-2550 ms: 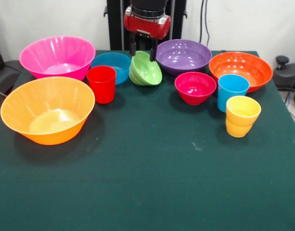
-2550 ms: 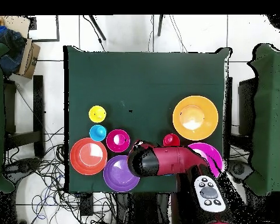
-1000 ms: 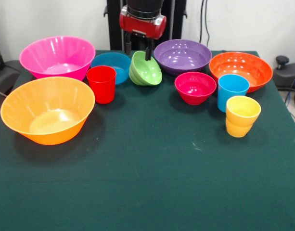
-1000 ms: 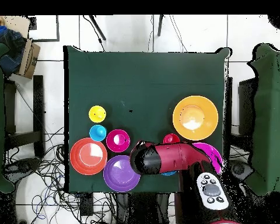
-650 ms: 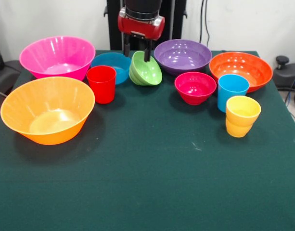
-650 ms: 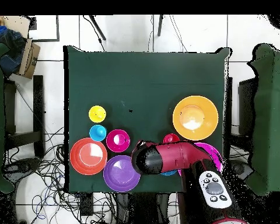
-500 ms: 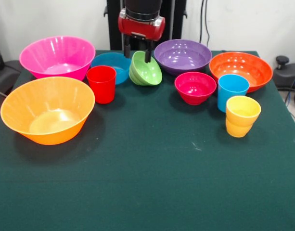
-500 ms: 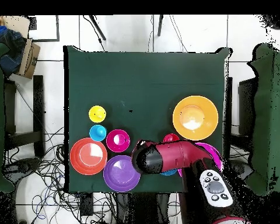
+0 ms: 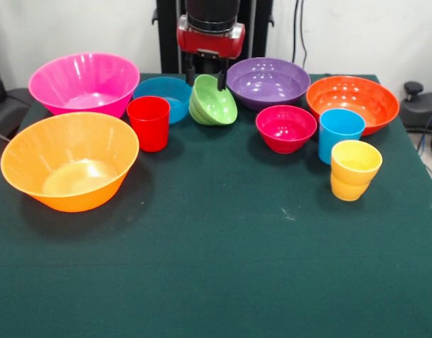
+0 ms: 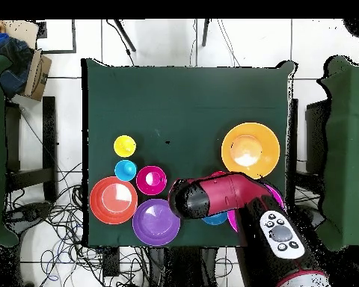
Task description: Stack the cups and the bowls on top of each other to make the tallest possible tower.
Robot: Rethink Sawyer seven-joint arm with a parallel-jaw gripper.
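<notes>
My gripper (image 9: 205, 79) hangs open at the table's far side, its two black fingers (image 9: 220, 79) straddling the raised rim of the small green bowl (image 9: 213, 102). That bowl is tilted, leaning against the small blue bowl (image 9: 163, 95). The red cup (image 9: 149, 123) stands in front of them. The large pink bowl (image 9: 84, 83) and yellow-orange bowl (image 9: 69, 169) sit left. To the right are the purple bowl (image 9: 268, 81), crimson-pink bowl (image 9: 286, 128), orange bowl (image 9: 352, 102), sky-blue cup (image 9: 340, 134) and yellow cup (image 9: 355, 169). From overhead, my arm (image 10: 212, 196) hides the green bowl.
All the dishes but the leaning green bowl and the small blue bowl stand apart on the dark green tablecloth (image 9: 216, 267), none nested. In the overhead view other green-covered tables flank the table and cables lie on the floor by the robot's base.
The gripper has stayed almost still above the green bowl. It stays open. No bowl or cup has moved.
</notes>
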